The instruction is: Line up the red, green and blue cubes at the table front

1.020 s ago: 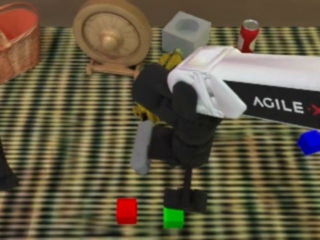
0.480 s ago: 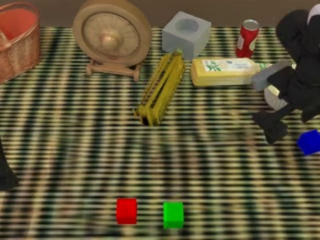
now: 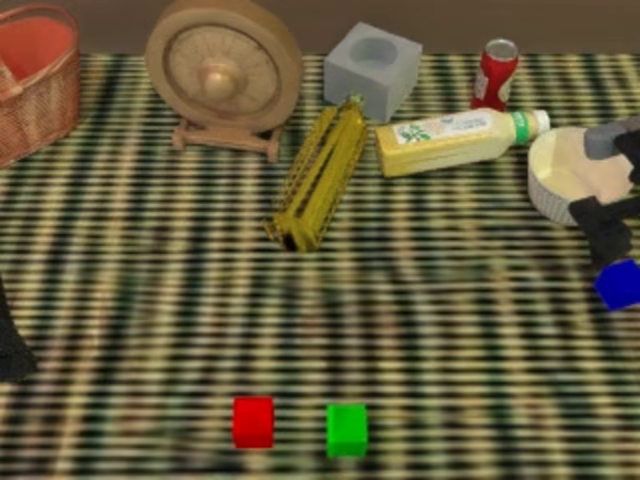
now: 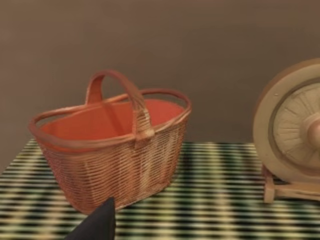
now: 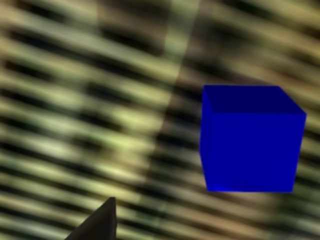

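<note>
blue cube (image 3: pixel 619 284) | right pincer (image 3: pixel 606 228) just above, jaws unclear

We see the counter (image 3: pixel 150 300) in woven dark green, black and cream stripes. At its front, red cube (image 3: pixel 253 421) and green cube (image 3: pixel 347 430) rest side by side; the blue cube (image 3: pixel 619 284) lies far right. Toward the back: basket (image 3: pixel 35 75), wooden wheel (image 3: pixel 223 68), grey block (image 3: pixel 372 66), red can (image 3: pixel 496 70), bottle (image 3: pixel 455 138), what may be a yellow toy bus (image 3: pixel 320 175), and a bowl (image 3: pixel 570 170).

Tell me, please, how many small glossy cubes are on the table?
3. The small glossy red cube and green cube sit apart at the front; the blue cube lies at the right edge. None seems hidden.
</note>
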Controlling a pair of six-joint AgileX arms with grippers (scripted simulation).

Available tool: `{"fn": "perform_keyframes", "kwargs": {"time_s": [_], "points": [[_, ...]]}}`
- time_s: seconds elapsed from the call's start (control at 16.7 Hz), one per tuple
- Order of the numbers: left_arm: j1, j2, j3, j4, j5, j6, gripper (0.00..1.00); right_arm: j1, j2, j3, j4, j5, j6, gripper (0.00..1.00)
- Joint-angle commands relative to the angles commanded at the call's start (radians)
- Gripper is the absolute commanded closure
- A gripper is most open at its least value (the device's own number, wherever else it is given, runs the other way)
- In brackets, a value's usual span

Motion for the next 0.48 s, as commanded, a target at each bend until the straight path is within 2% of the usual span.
{"fn": "perform_keyframes", "kwargs": {"time_s": [0.24, 0.48], "points": [[0.000, 0.000, 0.000, 0.000, 0.000, 0.000, 0.00, 0.001, 0.023, -0.019, 0.038, 0.000, 0.001, 0.00], [0.000, 0.000, 0.000, 0.000, 0.000, 0.000, 0.00, 0.001, 0.102, -0.096, 0.206, 0.001, 0.003, 0.00]]}}
